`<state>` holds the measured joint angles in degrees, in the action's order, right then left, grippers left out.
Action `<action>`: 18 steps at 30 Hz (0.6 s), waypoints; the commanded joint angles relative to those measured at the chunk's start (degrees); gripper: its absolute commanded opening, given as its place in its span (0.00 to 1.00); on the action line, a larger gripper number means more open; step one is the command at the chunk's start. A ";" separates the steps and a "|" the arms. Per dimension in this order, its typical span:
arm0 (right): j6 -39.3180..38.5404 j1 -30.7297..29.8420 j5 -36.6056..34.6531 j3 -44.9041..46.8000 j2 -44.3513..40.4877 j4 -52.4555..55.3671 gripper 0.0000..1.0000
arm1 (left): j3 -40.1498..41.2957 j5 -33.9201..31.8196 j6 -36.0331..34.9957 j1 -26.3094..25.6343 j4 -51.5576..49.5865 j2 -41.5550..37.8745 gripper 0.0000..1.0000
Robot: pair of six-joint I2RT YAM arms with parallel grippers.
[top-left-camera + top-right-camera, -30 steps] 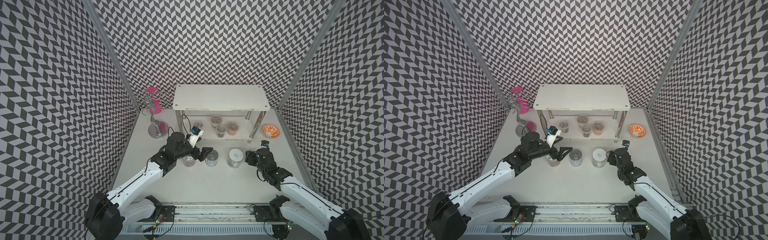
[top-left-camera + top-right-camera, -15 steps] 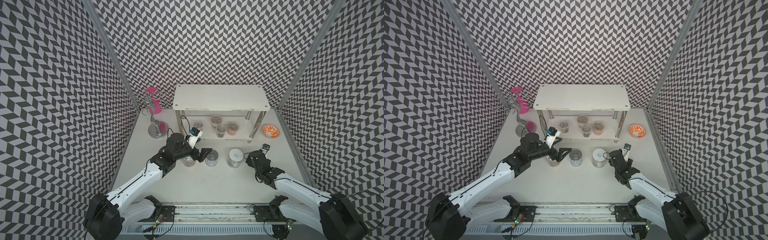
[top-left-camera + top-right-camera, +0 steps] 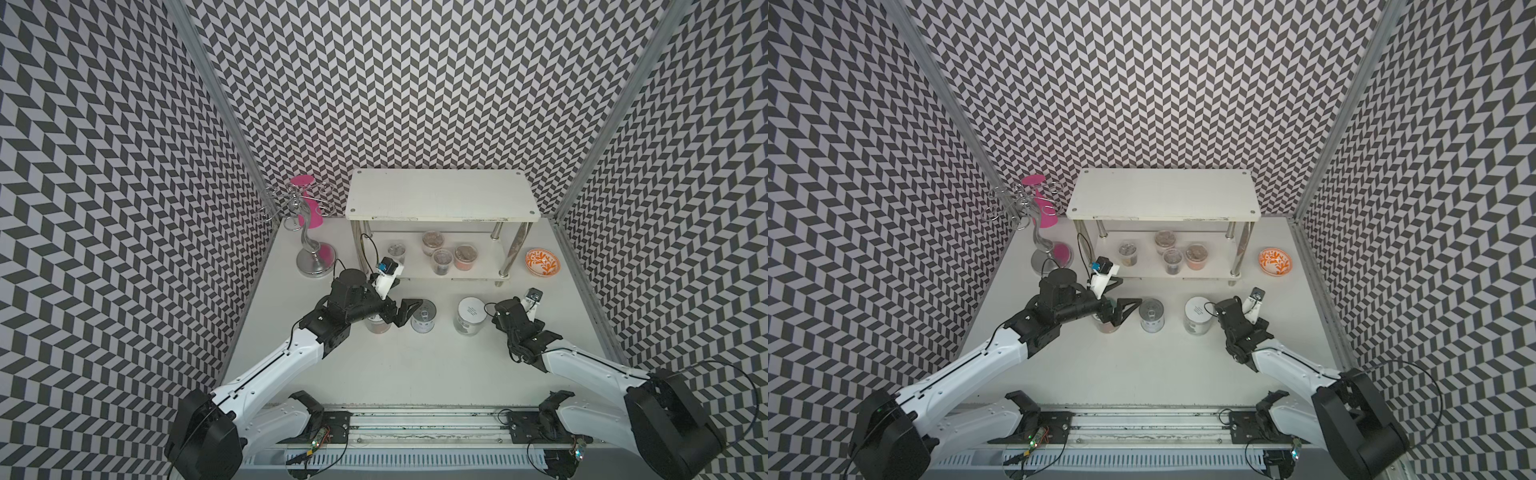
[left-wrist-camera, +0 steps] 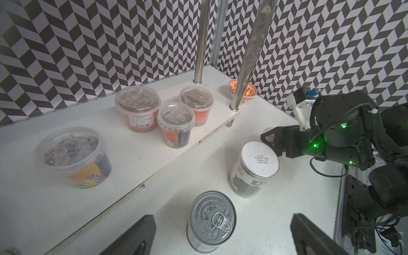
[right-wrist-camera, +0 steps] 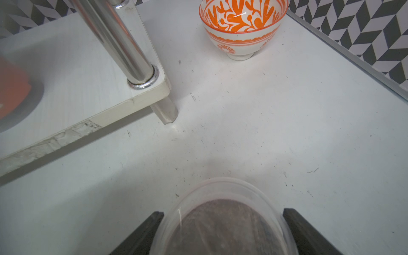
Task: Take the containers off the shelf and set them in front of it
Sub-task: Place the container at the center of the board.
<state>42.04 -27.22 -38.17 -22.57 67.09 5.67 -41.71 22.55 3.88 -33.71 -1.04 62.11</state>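
Chevron walls (image 3: 374, 83) surround the white tabletop (image 3: 415, 365); left gripper (image 4: 223, 234) gapes wide by the silver tin can (image 4: 212, 217); right gripper (image 5: 221, 217) straddles a clear tub (image 5: 220, 196), grip uncertain.

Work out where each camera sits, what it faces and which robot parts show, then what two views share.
Both top views: high in front, looking down at the white two-tier shelf; left arm and right arm show.
Left wrist: on the left arm, facing the shelf's lower tier, silver tin can and white-lidded jar; left gripper tips, right gripper show.
Right wrist: low, facing the orange-and-white patterned bowl over a clear plastic tub between its fingers.
Shared: both wrist views show the bowl and a chrome leg.
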 commanded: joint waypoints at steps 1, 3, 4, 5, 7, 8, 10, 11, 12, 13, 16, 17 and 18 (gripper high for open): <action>0.64 -0.27 -2.29 -0.72 -0.45 -2.54 0.86 | 0.84 0.88 -0.48 0.51 1.49 -0.91 1.00; 2.19 -0.21 -3.20 -0.81 -0.18 -1.83 0.87 | 0.85 0.92 -0.32 0.65 1.68 -0.73 1.00; 2.42 -0.13 -3.24 -0.81 -0.04 -1.82 0.87 | 0.89 0.97 -0.28 0.72 1.77 -0.82 1.00; 2.28 -0.19 -3.23 -0.81 0.00 -1.90 0.87 | 0.93 1.09 -0.20 0.72 1.76 -0.73 1.00; 2.44 -0.20 -3.45 -0.99 0.27 -1.77 0.88 | 0.96 1.04 -0.32 0.78 1.68 -0.76 1.00; 2.48 -0.20 -3.51 -1.07 0.48 -1.95 0.89 | 0.95 1.01 -0.28 0.81 1.67 -0.71 1.00; 1.48 -0.20 -3.42 -1.37 0.89 -2.71 0.90 | 1.02 1.07 -0.28 0.87 1.65 -0.75 1.00; 1.05 -0.09 -3.19 -1.74 0.90 -2.67 0.91 | 0.94 1.03 -0.29 0.93 1.70 -0.76 1.00; 0.86 -0.18 -3.18 -2.10 0.96 -2.47 0.91 | 0.87 1.02 -0.29 0.93 1.69 -0.67 1.00; 0.88 -0.08 -3.47 -2.37 0.85 -2.28 0.93 | 0.90 1.09 -0.19 1.00 1.68 -0.62 1.00; 0.58 -0.02 -4.27 -3.60 -0.13 -0.71 0.97 | 0.59 1.01 -0.36 1.04 1.27 -0.58 1.00; 0.58 0.04 -4.79 -4.20 -0.98 0.14 0.99 | 0.34 0.94 -0.36 1.11 1.14 -0.51 1.00; 0.04 -0.02 -5.11 -4.70 -1.98 0.62 1.00 | 0.40 0.96 -0.36 1.20 1.07 -0.50 1.00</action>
<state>42.83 -27.20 -40.88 -24.95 67.26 6.09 -41.25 22.83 3.90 -32.95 -0.91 62.11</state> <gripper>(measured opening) 0.994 0.998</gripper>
